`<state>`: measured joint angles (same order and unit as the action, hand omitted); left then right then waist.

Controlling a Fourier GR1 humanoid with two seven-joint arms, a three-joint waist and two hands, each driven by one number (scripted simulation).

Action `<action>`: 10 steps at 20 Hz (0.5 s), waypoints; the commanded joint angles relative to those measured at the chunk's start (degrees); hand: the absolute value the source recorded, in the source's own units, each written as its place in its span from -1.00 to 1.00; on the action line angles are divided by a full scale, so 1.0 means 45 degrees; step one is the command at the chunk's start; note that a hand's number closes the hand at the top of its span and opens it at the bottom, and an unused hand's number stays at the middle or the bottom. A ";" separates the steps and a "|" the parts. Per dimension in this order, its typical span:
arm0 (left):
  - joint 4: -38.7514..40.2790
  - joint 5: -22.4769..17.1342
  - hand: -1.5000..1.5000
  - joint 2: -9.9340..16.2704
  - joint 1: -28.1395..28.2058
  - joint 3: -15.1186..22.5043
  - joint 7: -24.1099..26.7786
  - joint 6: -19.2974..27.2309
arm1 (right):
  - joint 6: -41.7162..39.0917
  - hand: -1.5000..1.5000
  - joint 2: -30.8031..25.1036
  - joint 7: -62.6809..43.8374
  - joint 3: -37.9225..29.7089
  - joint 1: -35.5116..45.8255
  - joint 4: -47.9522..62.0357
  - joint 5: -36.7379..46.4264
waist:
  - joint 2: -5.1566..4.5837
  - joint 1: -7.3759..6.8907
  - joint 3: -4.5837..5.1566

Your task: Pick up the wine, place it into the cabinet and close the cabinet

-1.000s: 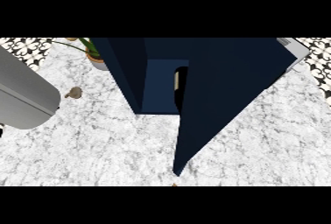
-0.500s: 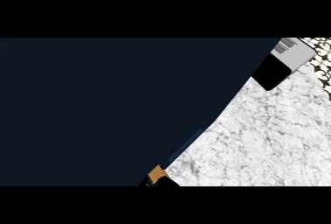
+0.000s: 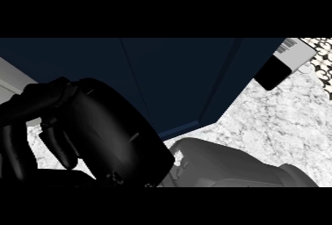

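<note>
Far left edge: pale grey strip, too little in frame to identify

Left to lower centre: right hand (image 3: pixel 110 132), black, very close to the head view and filling most of the lower left quarter. Its broad rounded back faced the view. Read as the right hand because its grey forearm (image 3: pixel 227 165) entered from the lower edge right of centre and ran leftward to the wrist. Fingers lay toward the left edge, dark against dark; could not tell whether they were spread, pressed together or pinching anything

Wine: hidden in this view, location could not be told

Top, left to centre right: navy cabinet (image 3: pixel 175 74), flat dark panels with two slanted seams, lower corner ending above the wrist. Could not tell whether the door stood open or shut. The hand overlapped the cabinet's lower left part in the view; contact not discernible

Right: white marbled bench (image 3: pixel 272 123), bare between the cabinet's edge and the forearm

Top right corner: grey and black boxy object (image 3: pixel 285 61), just beside the cabinet's right edge; patterned tiles (image 3: pixel 321 57) behind it
</note>
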<state>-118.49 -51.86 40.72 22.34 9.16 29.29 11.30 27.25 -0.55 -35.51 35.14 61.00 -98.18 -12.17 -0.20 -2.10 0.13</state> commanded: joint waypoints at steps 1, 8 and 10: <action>0.0217 0.0027 -1.00 -0.0190 -0.0558 -0.0071 -0.0371 0.0238 | -0.0397 1.00 0.0117 0.1407 -0.0575 0.1833 0.3072 0.0074 | -0.0054 -0.0003 -0.0003; 0.0246 0.0851 -1.00 -0.0738 -0.0620 -0.0028 -0.0277 0.0347 | -0.1866 1.00 0.0122 0.3483 -0.2318 0.1675 0.6088 -0.0225 | -0.0061 0.0178 -0.0020; 0.0754 0.0921 -1.00 -0.0889 -0.0225 -0.0154 -0.0117 -0.0270 | -0.2092 1.00 0.0123 0.3201 -0.2741 0.2344 0.6639 -0.0348 | -0.0006 0.0184 -0.0015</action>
<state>-117.45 -49.25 38.14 20.87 8.41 27.89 11.66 21.71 -0.01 -24.40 27.18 69.87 -75.37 -12.99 -0.23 -1.50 0.07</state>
